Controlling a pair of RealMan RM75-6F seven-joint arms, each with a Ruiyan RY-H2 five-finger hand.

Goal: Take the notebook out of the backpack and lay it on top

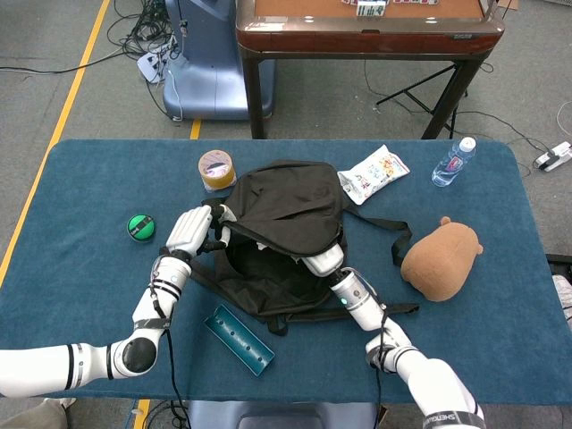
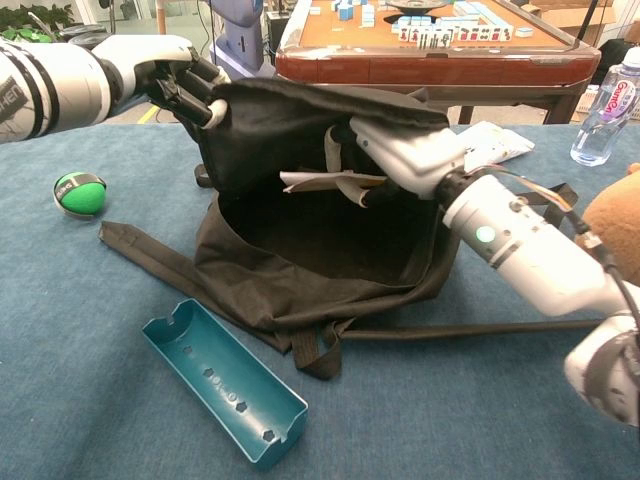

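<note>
The black backpack [image 2: 300, 270] lies on the blue table with its mouth facing me. My left hand [image 2: 172, 78] grips the flap's upper left edge and holds the mouth wide; in the head view the left hand [image 1: 191, 231] sits at the bag's left side. My right hand [image 2: 385, 150] reaches into the opening from the right and pinches the white notebook [image 2: 312, 181], which hangs level just under the raised flap. From the head view, the right hand [image 1: 323, 261] is half hidden by the backpack [image 1: 286, 201], and the notebook is not visible.
A teal open tray [image 2: 225, 385] lies in front of the bag. A green ball [image 2: 80, 192] sits at the left. Behind the bag are a tape roll [image 1: 217, 170], a snack packet [image 1: 375, 172] and a water bottle [image 1: 454, 162]. A brown plush toy [image 1: 441, 257] lies at the right.
</note>
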